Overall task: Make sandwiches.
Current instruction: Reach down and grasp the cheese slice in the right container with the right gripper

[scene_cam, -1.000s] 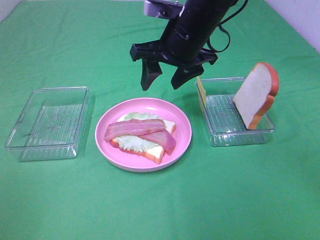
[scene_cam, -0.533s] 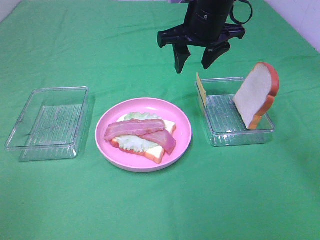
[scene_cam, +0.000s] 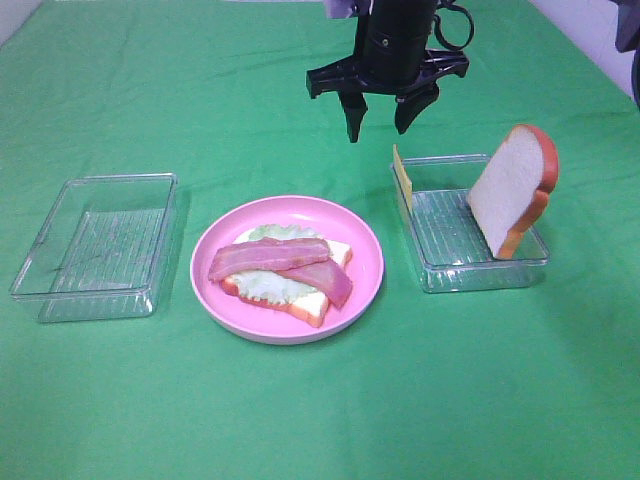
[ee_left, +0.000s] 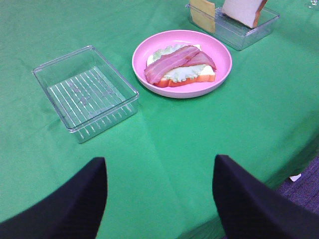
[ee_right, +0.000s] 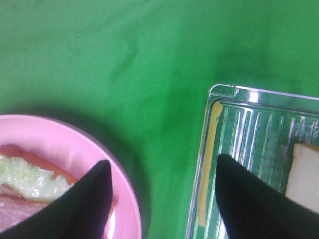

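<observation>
Black fingers of the right end effector (scene_cam: pixel 378 128) are partly open and nothing is held between them. It hangs in the upper middle of the exterior high frame, above the green surface (scene_cam: pixel 320 420), near the upper left corner of the right tray (scene_cam: pixel 480 272). Just below it the cheese slice (scene_cam: pixel 402 178) is seen, standing on its edge against the left wall of that tray, while the bread slice (scene_cam: pixel 512 200) is leaned at the right side of it. The open sandwich (scene_cam: pixel 285 270) is laid on the pink plate (scene_cam: pixel 370 285) in the centre of the frame: bread, lettuce, and two bacon strips (scene_cam: pixel 270 256) on top. The left end effector (ee_left: pixel 157 199) is also partly open and empty, well apart from everything.

The cheese is judged to be the next piece. Because it is thin and close to the wall, one finger could be stopped by the tray rim, so the tray could be pushed or the slice tipped flat.
</observation>
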{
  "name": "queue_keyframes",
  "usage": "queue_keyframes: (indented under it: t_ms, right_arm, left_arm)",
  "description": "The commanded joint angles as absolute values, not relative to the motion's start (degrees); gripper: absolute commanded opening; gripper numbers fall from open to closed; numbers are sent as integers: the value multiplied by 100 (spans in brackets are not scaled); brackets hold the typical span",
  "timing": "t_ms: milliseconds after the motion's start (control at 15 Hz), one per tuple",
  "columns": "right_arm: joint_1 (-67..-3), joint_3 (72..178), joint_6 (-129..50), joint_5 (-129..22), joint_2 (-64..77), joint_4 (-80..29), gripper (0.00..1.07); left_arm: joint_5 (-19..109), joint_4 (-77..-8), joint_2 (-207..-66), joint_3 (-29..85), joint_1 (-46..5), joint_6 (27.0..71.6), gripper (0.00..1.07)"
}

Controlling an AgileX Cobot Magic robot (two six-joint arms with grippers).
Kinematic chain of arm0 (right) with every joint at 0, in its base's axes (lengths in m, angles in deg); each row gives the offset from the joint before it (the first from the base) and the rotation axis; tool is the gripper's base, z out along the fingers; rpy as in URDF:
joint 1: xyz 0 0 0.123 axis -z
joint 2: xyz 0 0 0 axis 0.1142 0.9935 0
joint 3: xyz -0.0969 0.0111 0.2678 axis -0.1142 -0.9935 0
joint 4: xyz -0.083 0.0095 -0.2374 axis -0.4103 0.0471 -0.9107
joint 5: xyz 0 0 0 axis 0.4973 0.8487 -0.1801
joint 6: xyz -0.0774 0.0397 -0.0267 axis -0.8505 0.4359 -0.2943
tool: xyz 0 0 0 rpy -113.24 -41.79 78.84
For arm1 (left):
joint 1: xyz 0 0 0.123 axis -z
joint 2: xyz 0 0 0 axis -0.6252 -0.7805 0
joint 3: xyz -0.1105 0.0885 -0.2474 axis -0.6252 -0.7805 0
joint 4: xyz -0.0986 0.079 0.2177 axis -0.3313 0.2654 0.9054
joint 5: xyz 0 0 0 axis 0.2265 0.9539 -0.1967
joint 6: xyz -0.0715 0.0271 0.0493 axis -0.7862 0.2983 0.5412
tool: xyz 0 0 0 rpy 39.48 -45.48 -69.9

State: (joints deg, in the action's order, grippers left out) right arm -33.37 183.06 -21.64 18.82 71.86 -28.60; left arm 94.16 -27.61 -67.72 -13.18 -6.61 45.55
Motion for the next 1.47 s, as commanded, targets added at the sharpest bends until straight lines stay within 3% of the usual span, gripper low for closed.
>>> queue_keyframes:
  t_ms: [67, 200, 1067, 1267, 1467]
  right_arm:
    - [-3125, 18352, -2021, 2346, 7272, -2625, 55]
    - [-3016, 18352, -2055, 2346, 7290, -2196, 55]
    - [-3016, 17853, -2170, 2346, 7421, -2631, 52]
    - [-3010, 17853, -2170, 2346, 7524, -2700, 44]
    - [-3010, 17853, -2175, 2346, 7524, -2700, 26]
  left_arm:
    - [9376, -2818, -6646, -1353, -655, 4555, 60]
    - [9376, -2818, -6652, -1353, -655, 4555, 60]
    - [9376, -2818, -6652, -1353, -655, 4555, 60]
    - [9376, -2818, -6652, -1353, -655, 4555, 60]
    - [9376, -2818, -6652, -1353, -655, 4555, 60]
